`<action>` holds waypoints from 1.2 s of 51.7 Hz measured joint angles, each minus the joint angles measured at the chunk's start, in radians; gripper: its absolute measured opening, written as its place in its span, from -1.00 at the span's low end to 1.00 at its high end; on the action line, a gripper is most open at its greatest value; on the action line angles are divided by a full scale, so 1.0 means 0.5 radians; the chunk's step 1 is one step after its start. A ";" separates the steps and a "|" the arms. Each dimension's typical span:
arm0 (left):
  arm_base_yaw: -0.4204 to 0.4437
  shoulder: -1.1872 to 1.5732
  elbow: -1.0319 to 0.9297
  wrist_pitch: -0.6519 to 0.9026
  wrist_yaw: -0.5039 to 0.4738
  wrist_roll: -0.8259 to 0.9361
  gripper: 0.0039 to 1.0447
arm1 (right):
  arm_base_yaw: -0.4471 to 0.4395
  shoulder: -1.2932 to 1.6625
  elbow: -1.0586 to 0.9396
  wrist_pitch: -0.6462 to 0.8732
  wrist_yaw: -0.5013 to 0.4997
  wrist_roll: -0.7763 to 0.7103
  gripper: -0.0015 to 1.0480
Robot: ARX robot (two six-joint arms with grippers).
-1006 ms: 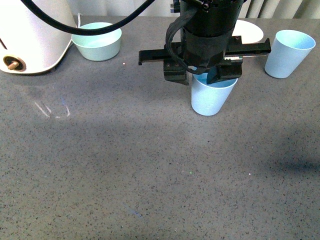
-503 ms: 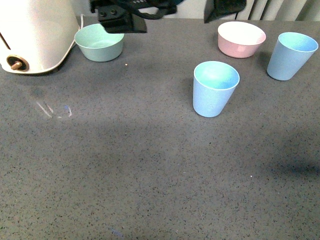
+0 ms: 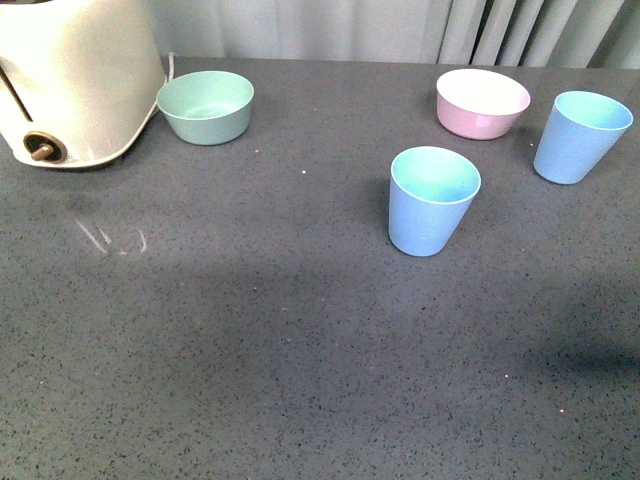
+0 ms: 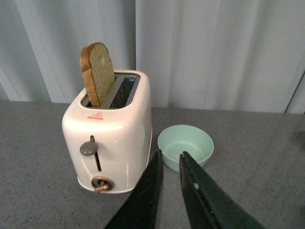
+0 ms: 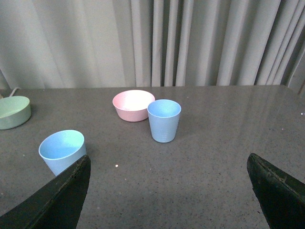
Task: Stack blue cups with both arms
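— Where are the cups found?

— Both are set upright on the counter, mouths up and well apart from each other. The far cup is seen just right of the pink bowl, near it but not touching. The near cup is placed in front of that bowl, toward the robot and slightly to its left, with bare counter between them. One is not yet stacked in the other.

— Is either cup gripped?

— Both are left free. In the right wrist view the right claw is held wide apart, with nothing between its fingers, which are shown only at the lower corners. Both cups and the pink bowl are seen beyond it, against a pale curtain.

— And the left claw?

— The left claw is held with a narrow gap between its fingers, and nothing is clamped there. Beyond it a green bowl and a white toaster are seen, with a slice of bread stood in one slot.

— How are those placed?

— In the front view the green bowl is found well left of the pink bowl, about as far back. The toaster is set further left still.
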 joint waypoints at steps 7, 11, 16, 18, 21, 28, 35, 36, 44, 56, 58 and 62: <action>0.156 -0.297 -0.269 -0.005 0.173 0.017 -0.97 | 0.000 0.000 0.000 0.000 0.002 0.000 0.83; 0.234 -0.442 -0.375 -0.047 0.237 0.017 -0.97 | 0.000 0.000 0.000 0.000 0.001 0.000 0.83; 0.311 -0.610 -0.483 -0.116 0.310 0.018 -0.97 | 0.000 0.000 0.000 0.000 0.001 0.000 0.83; 0.338 -0.681 -0.517 -0.153 0.339 0.018 -0.97 | 0.000 0.000 0.000 0.000 0.001 0.000 0.83; 0.372 -0.778 -0.562 -0.207 0.378 0.021 -0.97 | 0.000 0.000 0.000 0.000 0.001 0.000 0.83; 0.426 -0.829 -0.670 -0.138 0.423 0.023 -0.97 | 0.000 0.000 0.000 0.000 0.001 0.000 0.83; 0.479 -1.038 -0.728 -0.310 0.472 0.023 -0.97 | 0.000 0.000 0.000 0.000 0.001 0.000 0.83; 0.515 -1.093 -0.735 -0.352 0.532 0.023 -0.97 | 0.000 0.000 0.000 0.000 0.001 0.000 0.83; 0.659 -1.337 -0.765 -0.559 0.644 0.024 -0.97 | 0.000 0.000 0.000 0.000 0.001 0.000 0.83; 0.661 -1.686 -0.773 -0.874 0.661 0.024 -0.97 | 0.000 0.000 0.000 0.000 0.001 0.000 0.83; 0.661 -1.749 -0.773 -0.929 0.661 0.024 -0.97 | 0.000 0.000 0.000 0.000 0.001 0.000 0.83; 0.661 -1.856 -0.774 -1.029 0.661 0.024 -0.97 | 0.000 0.000 0.000 0.000 0.001 0.000 0.83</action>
